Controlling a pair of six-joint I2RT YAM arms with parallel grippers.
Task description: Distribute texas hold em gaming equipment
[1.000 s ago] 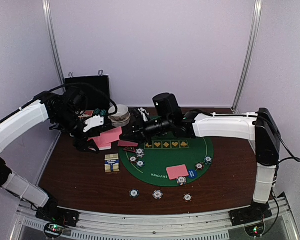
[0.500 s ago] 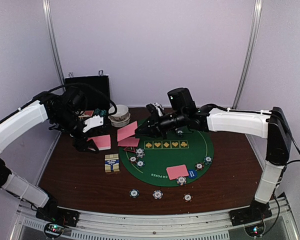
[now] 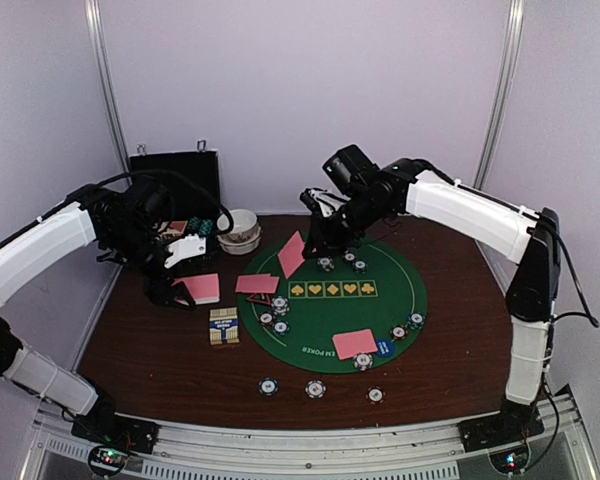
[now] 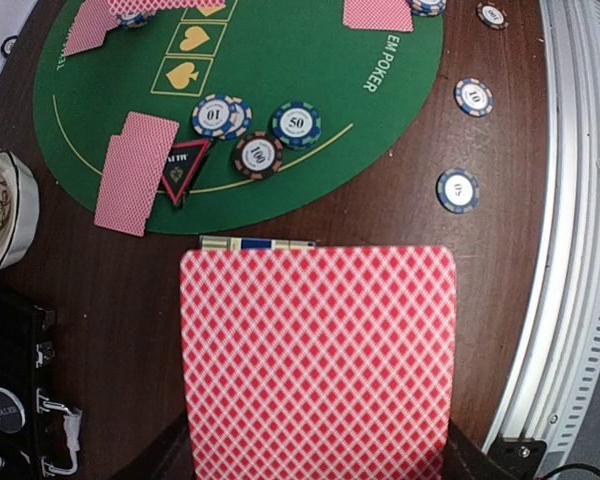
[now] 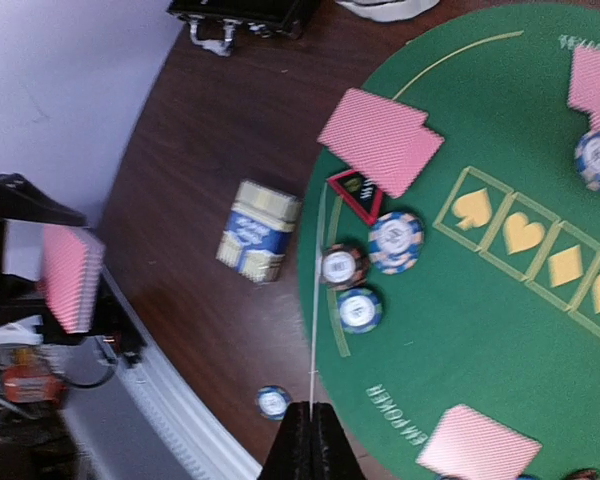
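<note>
My left gripper (image 3: 183, 289) is shut on a deck of pink-backed cards (image 4: 317, 360), held over the dark table left of the green mat (image 3: 380, 320). My right gripper (image 5: 309, 407) is shut on a single card (image 3: 292, 255), which shows edge-on in the right wrist view and hangs tilted above the mat's back left. Two cards (image 3: 257, 284) lie at the mat's left edge beside a red-triangle marker (image 4: 183, 170) and four chips (image 4: 257, 155). Another card (image 3: 355, 343) lies at the mat's front. Three chips (image 3: 315, 389) sit on the table in front of the mat.
A blue and cream card box (image 3: 223, 326) lies left of the mat, near the held deck. A white bowl (image 3: 240, 232) and an open black case (image 3: 175, 180) stand at the back left. More chips (image 3: 408, 326) sit at the mat's right front.
My right arm has pulled a card away from the deck in my left gripper, swinging it back right over the mat. The left arm has barely moved.
</note>
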